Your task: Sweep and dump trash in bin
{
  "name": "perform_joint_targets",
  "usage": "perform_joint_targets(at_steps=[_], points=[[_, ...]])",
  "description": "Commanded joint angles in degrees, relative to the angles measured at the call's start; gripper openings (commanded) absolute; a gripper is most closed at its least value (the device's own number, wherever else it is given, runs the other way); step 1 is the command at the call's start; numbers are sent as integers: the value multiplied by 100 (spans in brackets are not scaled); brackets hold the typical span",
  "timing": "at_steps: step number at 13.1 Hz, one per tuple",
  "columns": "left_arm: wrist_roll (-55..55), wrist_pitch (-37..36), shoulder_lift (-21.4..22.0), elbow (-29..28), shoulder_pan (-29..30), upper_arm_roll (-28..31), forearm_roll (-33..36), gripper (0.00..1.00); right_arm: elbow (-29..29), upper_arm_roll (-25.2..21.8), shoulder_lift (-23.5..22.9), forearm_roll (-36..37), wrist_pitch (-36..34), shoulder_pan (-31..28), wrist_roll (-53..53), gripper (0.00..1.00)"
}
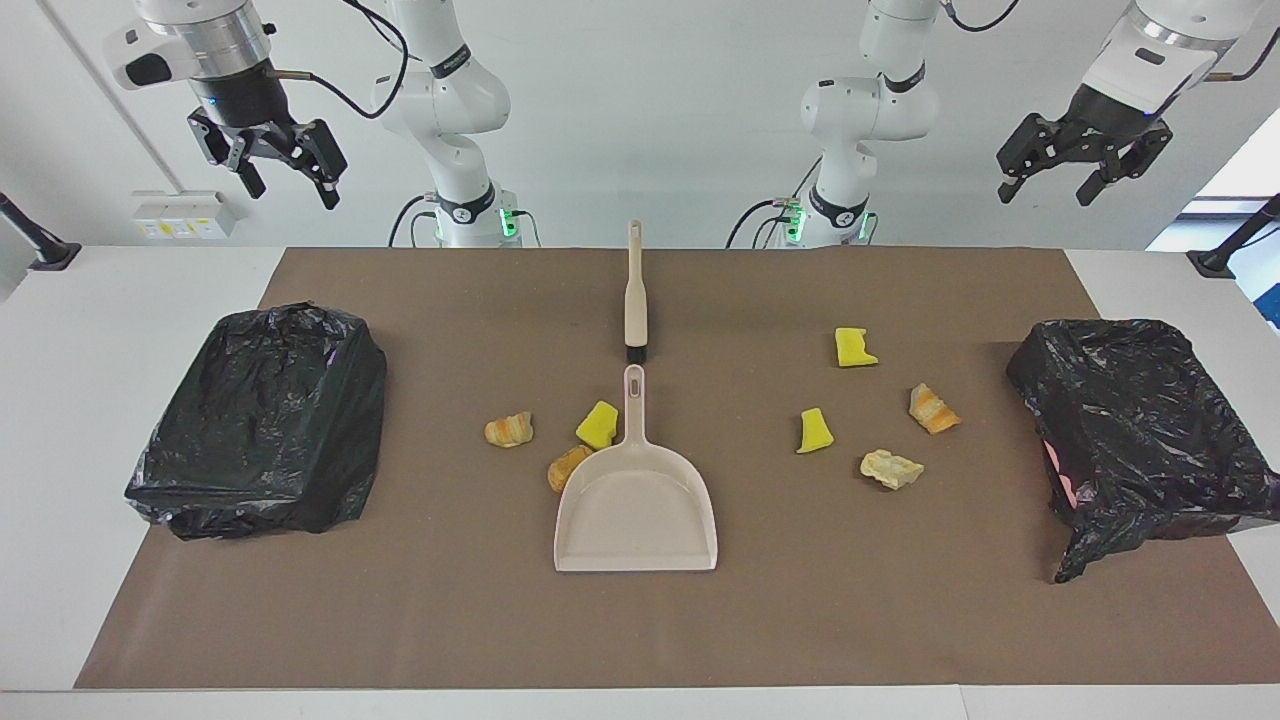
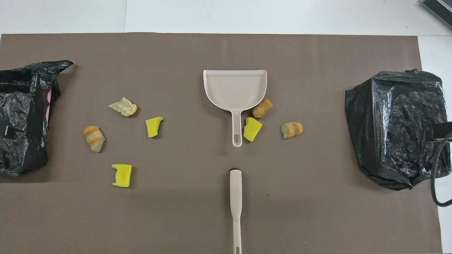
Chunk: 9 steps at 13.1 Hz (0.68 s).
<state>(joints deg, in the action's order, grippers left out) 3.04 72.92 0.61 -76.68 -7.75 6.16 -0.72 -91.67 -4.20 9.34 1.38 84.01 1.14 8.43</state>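
White table (image 1: 60, 420) under a brown mat (image 1: 640, 620) spanning most of the frame. At centre of the facing view, beige dustpan (image 1: 636, 510), flat; above it a beige brush (image 1: 635, 300), in line with its handle. Seven trash lumps (image 1: 815, 431) scattered mid-frame on both sides. Black-bagged bins at frame left (image 1: 265, 420) and right (image 1: 1130, 430), the right one perhaps sagging.

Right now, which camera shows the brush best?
The overhead view: the brush lies full length, nearer the robots than the dustpan. The facing view foreshortens the brush, though its dark bristle end shows there.
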Motion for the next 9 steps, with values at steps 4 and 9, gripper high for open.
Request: perform_joint_targets(at_steps=[4, 9], points=[[12, 64, 141, -155, 36, -44, 72, 100, -36, -28, 77, 29, 178, -105, -43, 100], [-32, 143, 333, -443, -130, -193, -42, 100, -678, -46, 359, 213, -34, -175, -184, 100]])
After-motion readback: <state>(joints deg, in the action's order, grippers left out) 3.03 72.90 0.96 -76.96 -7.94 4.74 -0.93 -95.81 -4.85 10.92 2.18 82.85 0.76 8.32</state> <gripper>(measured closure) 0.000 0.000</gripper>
